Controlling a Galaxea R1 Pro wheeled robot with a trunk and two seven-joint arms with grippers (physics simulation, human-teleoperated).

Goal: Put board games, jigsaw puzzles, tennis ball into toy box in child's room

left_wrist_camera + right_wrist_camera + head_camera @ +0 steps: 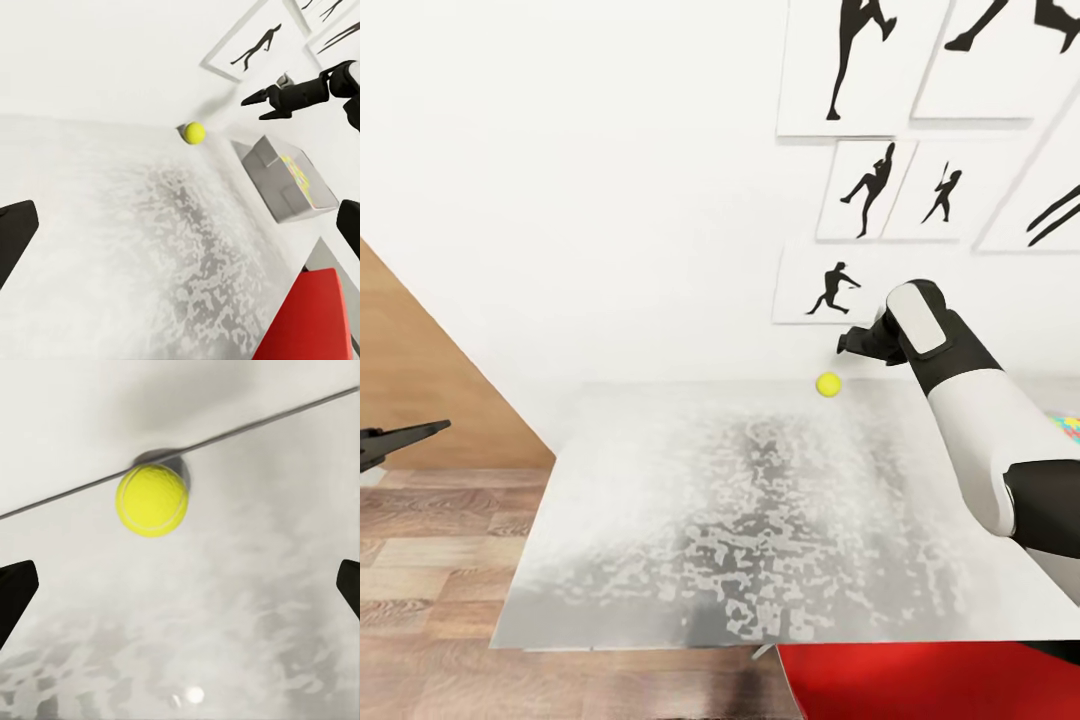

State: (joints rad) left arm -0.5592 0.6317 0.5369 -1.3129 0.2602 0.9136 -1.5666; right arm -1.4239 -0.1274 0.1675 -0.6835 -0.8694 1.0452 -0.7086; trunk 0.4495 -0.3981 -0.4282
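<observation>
The tennis ball (828, 384) is small and yellow-green and rests on the table (660, 520) at its back edge, against the white wall. My right gripper (847, 344) hovers just above and to the right of the ball, apart from it. In the right wrist view the tennis ball (151, 499) lies ahead of the open right gripper (180, 589), with nothing between the fingers. The left gripper (425, 431) hangs off the table's left side and is open (180, 232). Its wrist view shows the ball (194, 133) and the grey toy box (262, 161) holding a multicoloured jigsaw sheet (298, 174).
Framed silhouette pictures (880, 190) hang on the wall behind the table. A red object (930, 680) sits below the table's front right edge. Wood-plank floor (430, 560) lies to the left. A colourful patch (1068, 428) shows at the right edge beyond my right arm.
</observation>
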